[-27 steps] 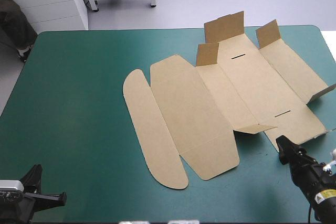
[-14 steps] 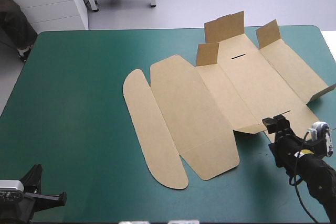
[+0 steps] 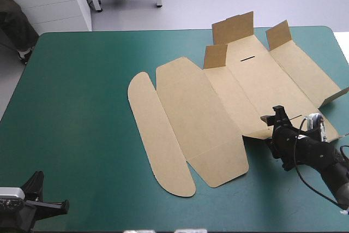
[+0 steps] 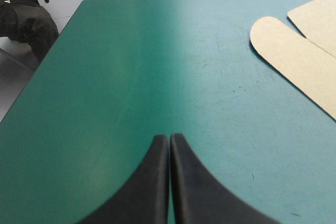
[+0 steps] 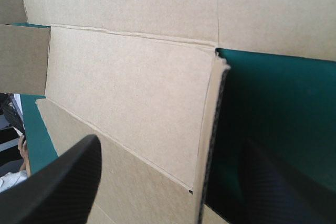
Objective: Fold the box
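R gripper [image 5: 170, 146] closing, fingers wide apart w/ a raised flap [image 5: 209, 129] edge between them. Box [image 3: 218, 102] lies mostly flat, centre-right on teal-green cover [image 3: 82, 107], far flaps up. L gripper [image 4: 169, 141] clenched over bare cover, near-left corner.

The brown box [image 3: 218, 107] lies opened out on the teal-green cover [image 3: 82, 107], mostly flat, with three short flaps [image 3: 233, 27] standing up at its far end. The right gripper [image 3: 274, 118] is at the box's near right corner, beside a slightly lifted flap [image 3: 263, 133]. The left gripper [image 3: 62, 205] sits well apart from the box, off its near left side.
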### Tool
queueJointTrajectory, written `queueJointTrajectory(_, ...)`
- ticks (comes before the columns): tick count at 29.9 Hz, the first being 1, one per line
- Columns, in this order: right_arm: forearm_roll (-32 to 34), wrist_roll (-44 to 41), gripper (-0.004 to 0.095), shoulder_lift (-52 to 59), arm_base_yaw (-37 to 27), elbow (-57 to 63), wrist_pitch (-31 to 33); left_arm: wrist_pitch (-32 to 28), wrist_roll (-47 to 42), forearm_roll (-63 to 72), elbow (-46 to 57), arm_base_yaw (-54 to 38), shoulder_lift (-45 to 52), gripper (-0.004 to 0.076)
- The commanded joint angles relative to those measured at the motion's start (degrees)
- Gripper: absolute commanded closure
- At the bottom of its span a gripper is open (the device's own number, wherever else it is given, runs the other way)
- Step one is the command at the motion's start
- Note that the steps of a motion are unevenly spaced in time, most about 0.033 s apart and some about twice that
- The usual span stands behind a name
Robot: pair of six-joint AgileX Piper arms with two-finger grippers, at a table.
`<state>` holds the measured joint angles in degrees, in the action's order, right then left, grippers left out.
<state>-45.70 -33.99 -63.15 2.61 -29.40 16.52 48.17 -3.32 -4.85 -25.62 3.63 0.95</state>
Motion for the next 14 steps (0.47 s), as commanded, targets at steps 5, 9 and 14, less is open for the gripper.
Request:
queueJointTrajectory(5, -2.6, -0.2, 0.0922, -0.4, -0.5, -2.2, -0.7, -4.2, -0.4, -0.1, -1.2, 0.3, 0.7, 0.0734)
queueJointTrajectory(9, -2.6, -0.7, 0.0908, -0.4, -0.5, -2.2, 0.2, -4.2, -0.4, -0.1, -1.2, 0.3, 0.7, 0.0734)
queueJointTrajectory(14, -2.1, 11.5, 0.0908, -0.6, -0.5, -2.9, -0.4, -4.2, -0.4, -0.1, -1.2, 0.3, 0.7, 0.0734)
